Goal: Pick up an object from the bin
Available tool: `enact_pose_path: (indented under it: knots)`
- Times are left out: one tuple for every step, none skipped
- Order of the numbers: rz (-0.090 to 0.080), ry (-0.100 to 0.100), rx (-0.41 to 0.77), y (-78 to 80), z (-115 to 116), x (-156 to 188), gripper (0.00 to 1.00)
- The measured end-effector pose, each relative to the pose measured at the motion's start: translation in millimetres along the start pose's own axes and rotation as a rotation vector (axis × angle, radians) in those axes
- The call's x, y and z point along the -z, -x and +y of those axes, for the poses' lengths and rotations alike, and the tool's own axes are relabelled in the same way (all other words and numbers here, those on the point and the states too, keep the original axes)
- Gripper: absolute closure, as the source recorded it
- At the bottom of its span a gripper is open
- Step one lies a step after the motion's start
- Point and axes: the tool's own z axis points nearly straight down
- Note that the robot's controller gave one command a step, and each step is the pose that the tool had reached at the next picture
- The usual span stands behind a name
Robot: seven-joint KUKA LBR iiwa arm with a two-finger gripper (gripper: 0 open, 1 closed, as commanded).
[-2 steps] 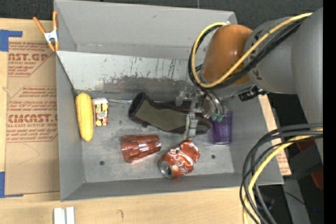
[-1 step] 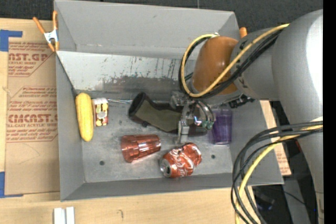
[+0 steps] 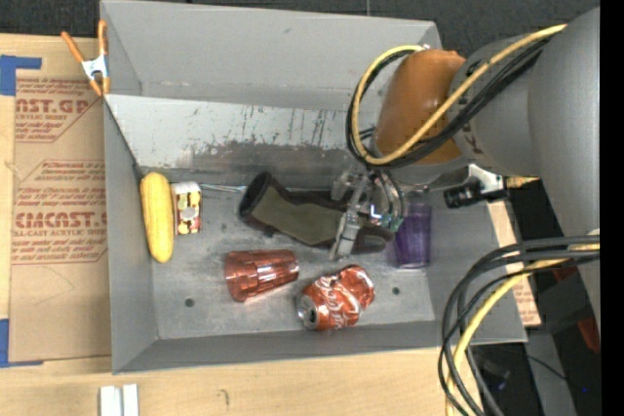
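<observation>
My gripper (image 3: 351,231) hangs low in the bin's right half, over the right end of a dark olive-brown, shoe-like thing (image 3: 288,209) that lies across the middle of the floor. A purple translucent cup (image 3: 412,237) stands just to the right of the gripper. A crushed red soda can (image 3: 336,298) lies right below it, near the front wall. Left of the can, a copper-coloured cup (image 3: 259,274) lies on its side.
A yellow corn cob (image 3: 157,215) lies along the left wall, with a small white and yellow item (image 3: 187,209) beside it. The arm with its orange cover and yellow cables spans the bin's right side. The back slope of the bin is bare metal.
</observation>
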Motion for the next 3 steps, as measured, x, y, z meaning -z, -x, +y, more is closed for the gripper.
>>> enact_pose_path:
  knots:
    - [-0.002,-0.001,0.352,-1.5,15.4,-7.4,0.0]
    - [-0.002,0.001,-0.067,3.7,8.5,-24.5,1.0]
    - [0.001,0.001,-0.161,4.1,8.0,-27.2,1.0]
